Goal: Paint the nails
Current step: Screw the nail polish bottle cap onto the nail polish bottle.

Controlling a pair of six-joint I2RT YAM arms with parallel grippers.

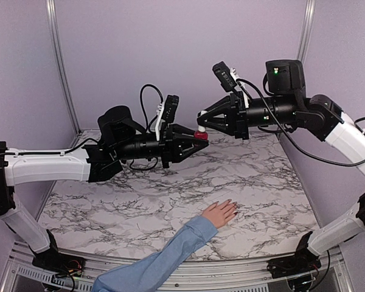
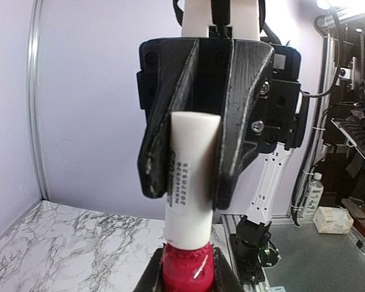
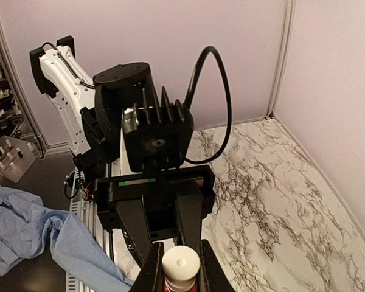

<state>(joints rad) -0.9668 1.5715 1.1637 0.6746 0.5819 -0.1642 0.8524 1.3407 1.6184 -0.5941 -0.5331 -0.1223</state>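
1. Left pincer (image 1: 196, 139) is clamped on a small red bottle (image 1: 200, 134), held up in the air, well clear of the worktop (image 1: 140, 201).
2. In the left wrist view the bottle (image 2: 188, 272) sits between the left pincer's own fingers (image 2: 151, 278) at the bottom edge. Its glass is glossy red.
3. Right pincer (image 1: 202, 115) is closed on the bottle's white cap (image 1: 200, 126), meeting the left pincer tip to tip.
4. The left wrist view shows the cap (image 2: 191, 176) as a tall white cylinder with small black print. The right pincer (image 2: 185, 182) grips it from the side, with both black fingers pressed to its sides.
5. In the right wrist view the cap's round top (image 3: 180, 263) is wedged between the right pincer's fingers (image 3: 151, 271), with a strip of red just under it. The left pincer (image 3: 161, 213) is straight beyond it.
6. The nails (image 1: 233, 205) are on a hand (image 1: 220, 213) lying flat on the worktop, fingers together. It is well below both pincers, on the near side of them and slightly to the right pincer's side, touching neither.
7. The nails are too small to tell their colour or whether there is polish on them.
8. A light blue sleeve (image 1: 170, 258) runs from the hand to the near edge, between the two arm bases.
9. Blue cloth (image 3: 24, 234) lies off the worktop, left of the right pincer in its wrist view.
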